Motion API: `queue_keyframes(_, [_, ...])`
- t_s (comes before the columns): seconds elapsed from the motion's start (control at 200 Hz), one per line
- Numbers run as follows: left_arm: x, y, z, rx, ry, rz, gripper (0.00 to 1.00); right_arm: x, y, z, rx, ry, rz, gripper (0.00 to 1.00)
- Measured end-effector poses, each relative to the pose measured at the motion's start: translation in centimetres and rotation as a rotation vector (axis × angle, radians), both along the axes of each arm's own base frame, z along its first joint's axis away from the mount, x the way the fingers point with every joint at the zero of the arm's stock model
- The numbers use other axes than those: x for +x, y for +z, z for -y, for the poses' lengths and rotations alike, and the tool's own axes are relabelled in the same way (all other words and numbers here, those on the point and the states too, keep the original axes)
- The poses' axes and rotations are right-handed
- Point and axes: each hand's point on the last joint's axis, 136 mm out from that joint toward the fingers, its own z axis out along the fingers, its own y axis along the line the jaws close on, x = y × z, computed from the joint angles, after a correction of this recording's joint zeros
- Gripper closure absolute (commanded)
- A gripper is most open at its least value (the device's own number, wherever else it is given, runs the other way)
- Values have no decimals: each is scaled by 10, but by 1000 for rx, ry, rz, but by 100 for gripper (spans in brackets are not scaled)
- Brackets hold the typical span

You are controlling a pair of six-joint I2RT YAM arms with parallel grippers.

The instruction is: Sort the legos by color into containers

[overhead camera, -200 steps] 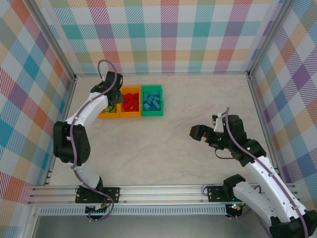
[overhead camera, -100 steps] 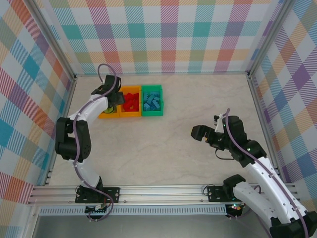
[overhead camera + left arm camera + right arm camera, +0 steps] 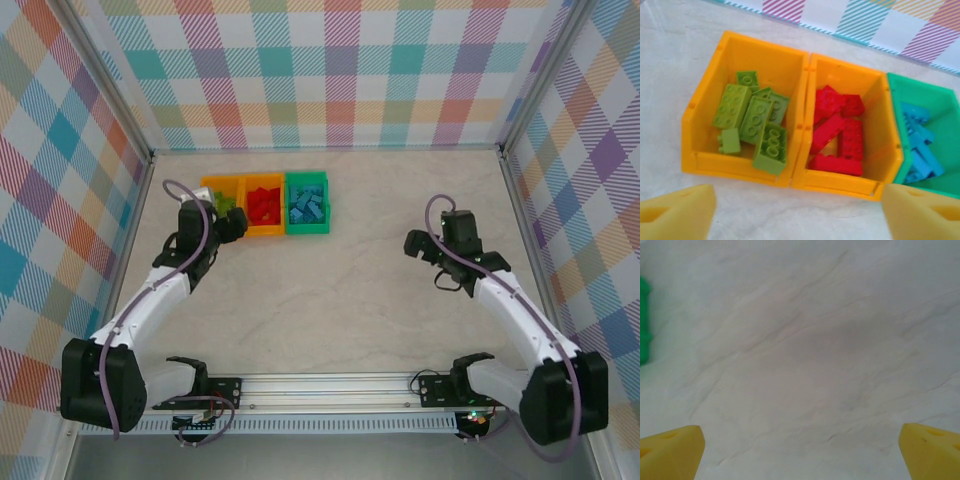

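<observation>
Three containers stand in a row at the back left. The left orange bin [image 3: 735, 170] holds several lime green legos [image 3: 756, 122]. Red legos [image 3: 840, 132] lie in the middle orange bin [image 3: 840, 182], and light blue legos [image 3: 920, 145] lie in the green bin [image 3: 895, 125]. My left gripper [image 3: 236, 222] hangs just in front of the left orange bin [image 3: 213, 183], open and empty, its yellow fingers [image 3: 677, 215] wide apart. My right gripper [image 3: 414, 244] is open over bare table at mid right, with nothing between its fingers [image 3: 670, 452].
Plaid walls close in the table on the back and both sides. An edge of the green bin [image 3: 644, 325] shows at the left of the right wrist view. The marbled tabletop [image 3: 330, 290] between the arms carries no bricks.
My left gripper has pulled back from above the left orange bin toward the near side and its jaws have opened. The right arm has swung lower, toward the back and slightly to the right, still open.
</observation>
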Motion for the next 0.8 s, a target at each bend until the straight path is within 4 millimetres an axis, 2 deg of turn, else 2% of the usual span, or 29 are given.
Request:
queue_keyframes(0.1, [-18,-31,-9,48,13,-6,0,21,-22,35,-49,-84,-2,0])
queue_keyframes(0.17, [-29,-44,-17,91,20,8,0,29,-41,48,-89,-86,-9,1])
queue_keyframes(0.255, [-36,-47,-25,145,33,35,0,38,-57,54,-144,-56,12,0])
queue_keyframes(0.41, [-36,-42,-32,211,43,107,0,54,-81,58,-195,3,106,0])
queue_keyframes(0.55, [-39,-56,-32,244,25,123,0,67,-81,47,-174,85,262,0])
queue_keyframes(0.67, [-33,-68,-25,263,-24,119,0,58,-87,42,-173,118,314,0])
queue_keyframes(0.8, [-19,-83,-15,270,-87,111,0,69,-69,45,-187,98,401,0])
